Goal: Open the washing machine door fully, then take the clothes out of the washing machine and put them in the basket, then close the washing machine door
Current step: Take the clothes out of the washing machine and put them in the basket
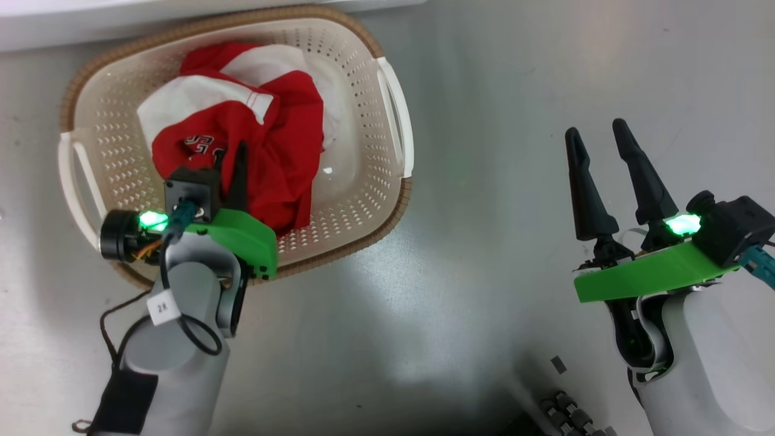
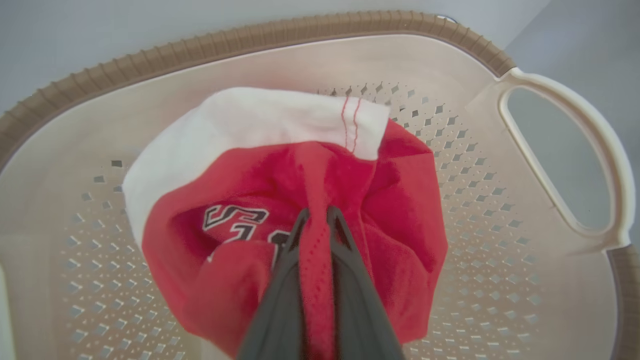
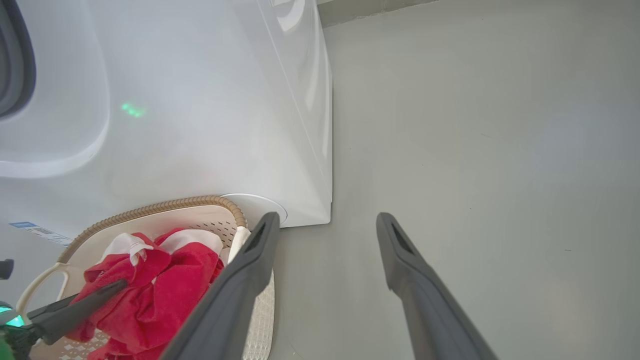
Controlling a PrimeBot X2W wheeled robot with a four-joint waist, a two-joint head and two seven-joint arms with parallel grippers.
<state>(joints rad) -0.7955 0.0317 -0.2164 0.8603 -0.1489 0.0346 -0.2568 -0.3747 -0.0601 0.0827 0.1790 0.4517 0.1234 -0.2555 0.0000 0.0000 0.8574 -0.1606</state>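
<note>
The cream basket [image 1: 387, 91] with a brown rim stands on the floor in front of the white washing machine [image 3: 200, 100]. Red and white clothes [image 1: 284, 121] lie heaped in it. My left gripper [image 1: 239, 151] reaches down into the basket and is shut on a fold of the red cloth [image 2: 320, 180], which is pinched between its fingers [image 2: 280, 300]. My right gripper [image 1: 596, 127] hovers open over bare floor to the right of the basket, holding nothing. A dark grey curved edge [image 3: 15, 50] shows on the machine's front; the washing machine door itself is out of view.
Grey floor [image 1: 514, 91] stretches to the right of the basket and the machine's corner [image 3: 327, 210]. A small blue label [image 3: 22, 225] sits low on the machine's front. Part of my base [image 1: 569, 412] shows at the bottom edge of the head view.
</note>
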